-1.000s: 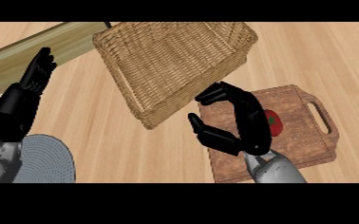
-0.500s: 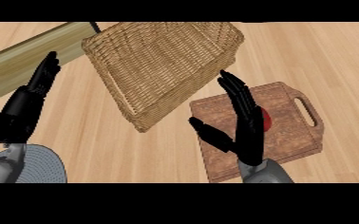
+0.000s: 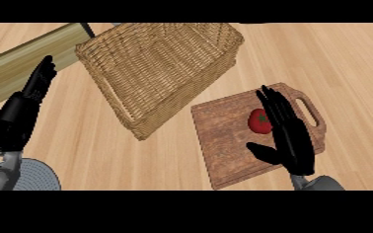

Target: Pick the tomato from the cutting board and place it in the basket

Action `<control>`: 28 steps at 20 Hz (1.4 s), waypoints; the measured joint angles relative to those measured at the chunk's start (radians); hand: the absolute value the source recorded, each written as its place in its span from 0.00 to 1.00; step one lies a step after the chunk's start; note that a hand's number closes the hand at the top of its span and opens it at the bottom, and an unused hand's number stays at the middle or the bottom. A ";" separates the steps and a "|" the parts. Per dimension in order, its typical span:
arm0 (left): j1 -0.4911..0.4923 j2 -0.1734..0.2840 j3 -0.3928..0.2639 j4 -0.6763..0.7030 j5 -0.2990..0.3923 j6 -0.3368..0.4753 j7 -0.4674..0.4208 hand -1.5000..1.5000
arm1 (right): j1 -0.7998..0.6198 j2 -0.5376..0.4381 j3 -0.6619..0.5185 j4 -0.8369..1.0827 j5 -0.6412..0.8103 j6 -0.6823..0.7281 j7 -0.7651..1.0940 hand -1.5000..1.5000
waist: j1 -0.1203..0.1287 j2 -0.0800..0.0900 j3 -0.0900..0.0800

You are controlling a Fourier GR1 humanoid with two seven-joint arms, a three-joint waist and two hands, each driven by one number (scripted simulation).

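Observation:
A red tomato point(image 3: 258, 121) with a green stem lies near the middle of the wooden cutting board point(image 3: 226, 143) at the lower right. My right hand point(image 3: 290, 137) is over the board with straight fingers, just right of the tomato and partly covering its right side; it holds nothing. The woven wicker basket point(image 3: 157, 69) stands up and to the left of the board, its opening facing me. My left hand point(image 3: 29, 103) rests open at the left edge, fingers up.
A pale wooden block point(image 3: 36, 59) runs along the upper left behind the basket. A grey round object point(image 3: 33, 180) shows at the lower left corner. The board's handle point(image 3: 310, 109) points to the upper right.
My right hand has gone from curled to straight fingers and shifted right over the board. The view has moved, so basket and board now sit further left. The tomato shows more.

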 measured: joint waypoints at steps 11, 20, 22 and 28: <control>-0.009 -0.016 -0.013 -0.003 -0.003 -0.018 -0.015 0.50 | -0.032 -0.093 0.063 -0.347 0.128 0.584 0.544 0.00 | 0.041 0.011 0.012; -0.093 -0.058 -0.013 0.053 -0.018 -0.058 -0.022 0.50 | -0.102 -0.038 0.043 -0.647 0.066 0.998 0.839 0.00 | 0.089 0.031 0.021; -0.099 -0.069 -0.016 0.051 -0.027 -0.061 -0.017 0.50 | -0.123 -0.020 0.026 -0.620 0.059 1.027 0.838 0.00 | 0.097 0.033 0.022; -0.096 -0.092 -0.011 0.038 -0.052 -0.070 -0.007 0.50 | -0.101 0.025 0.015 -0.536 0.093 1.064 0.827 0.00 | 0.107 0.035 0.024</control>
